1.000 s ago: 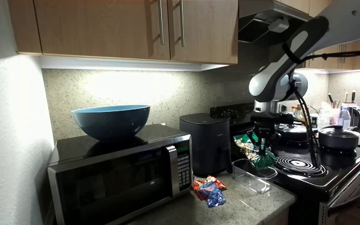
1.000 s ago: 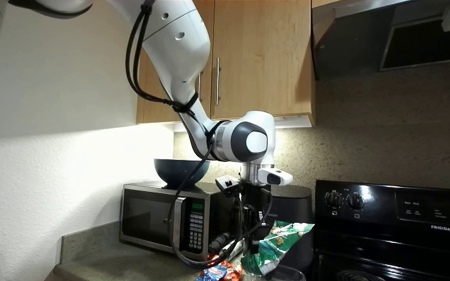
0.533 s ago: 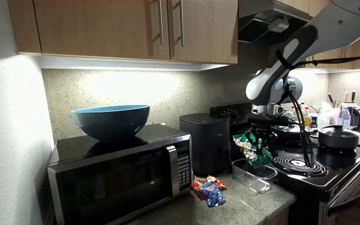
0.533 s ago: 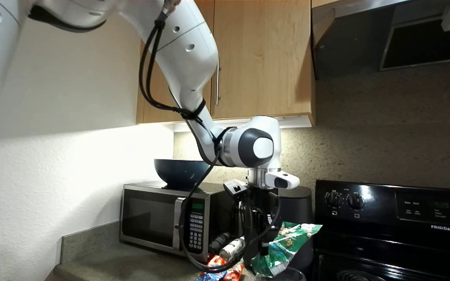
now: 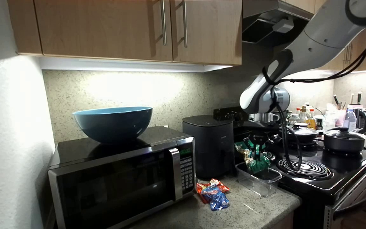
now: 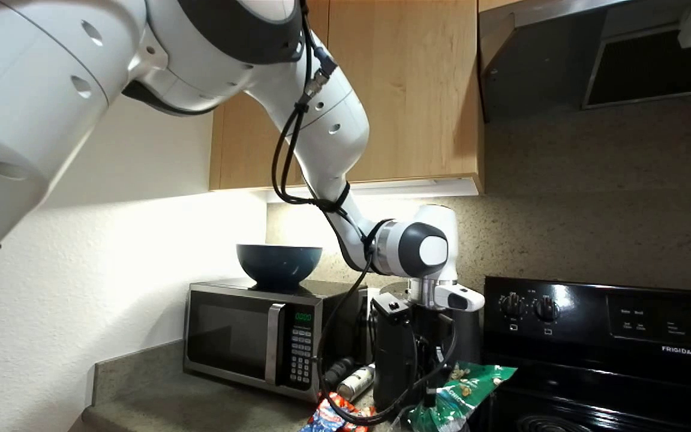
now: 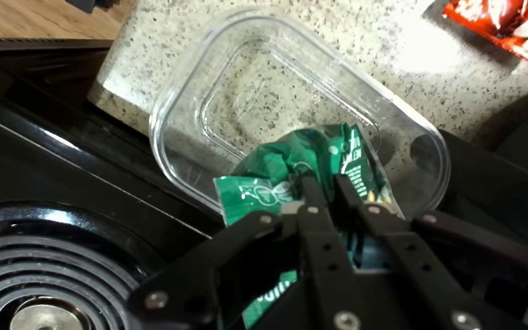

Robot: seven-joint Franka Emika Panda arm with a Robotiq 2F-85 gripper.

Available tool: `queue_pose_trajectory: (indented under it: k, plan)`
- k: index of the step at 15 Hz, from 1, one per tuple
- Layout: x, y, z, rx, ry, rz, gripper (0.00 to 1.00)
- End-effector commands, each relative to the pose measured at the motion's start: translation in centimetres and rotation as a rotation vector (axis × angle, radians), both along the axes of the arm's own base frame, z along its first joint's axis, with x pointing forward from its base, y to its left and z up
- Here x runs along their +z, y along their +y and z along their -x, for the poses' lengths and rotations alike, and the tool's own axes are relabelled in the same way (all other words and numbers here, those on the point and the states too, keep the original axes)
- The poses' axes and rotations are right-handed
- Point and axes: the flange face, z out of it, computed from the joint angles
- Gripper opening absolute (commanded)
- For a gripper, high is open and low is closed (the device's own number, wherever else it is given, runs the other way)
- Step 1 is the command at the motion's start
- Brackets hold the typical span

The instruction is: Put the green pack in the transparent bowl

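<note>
The green pack point(image 5: 260, 165) hangs from my gripper point(image 5: 256, 155), whose fingers are shut on it. In an exterior view the pack point(image 6: 468, 393) is tilted, its printed end rising to the right. The transparent bowl point(image 5: 254, 184) is a clear rectangular container on the counter beside the stove. In the wrist view my gripper point(image 7: 330, 183) pinches the pack point(image 7: 268, 160) over the near half of the bowl point(image 7: 264, 91); the bowl's visible bottom is bare. The pack's lower end is close to rim level; I cannot tell whether it touches. The fingers partly hide the pack.
Red and blue snack packets point(image 5: 214, 194) lie left of the bowl, by the microwave point(image 5: 119, 187). A black air fryer point(image 5: 208, 146) stands behind. The stove burner point(image 5: 316, 173) is to the right, with a pot point(image 5: 344, 140). A large blue bowl point(image 5: 113, 125) sits on the microwave.
The arm has moved forward and somewhat lower with the green pack held. The pack has shifted left in an exterior view and come deeper over the transparent bowl. The bowl has not moved.
</note>
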Motion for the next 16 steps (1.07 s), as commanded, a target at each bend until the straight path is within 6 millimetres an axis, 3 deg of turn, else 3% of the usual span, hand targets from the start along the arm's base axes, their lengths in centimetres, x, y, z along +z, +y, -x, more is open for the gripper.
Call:
queue_pose_trajectory:
  k: [1,2,3,5,14,16]
  plan:
    - [0.2,-0.1,-1.2,0.007,0.027,-0.065,0.09]
    - [0.3,0.2,-1.1,-0.001,0.045,-0.071,0.09]
    - [0.4,0.3,-1.1,-0.005,0.057,-0.071,0.37]
    - [0.9,0.8,-1.0,0.001,0.068,-0.075,0.44]
    - [4.0,2.8,-0.4,0.018,0.044,-0.067,1.0]
    - [5.4,4.1,0.3,0.032,0.045,-0.082,1.0]
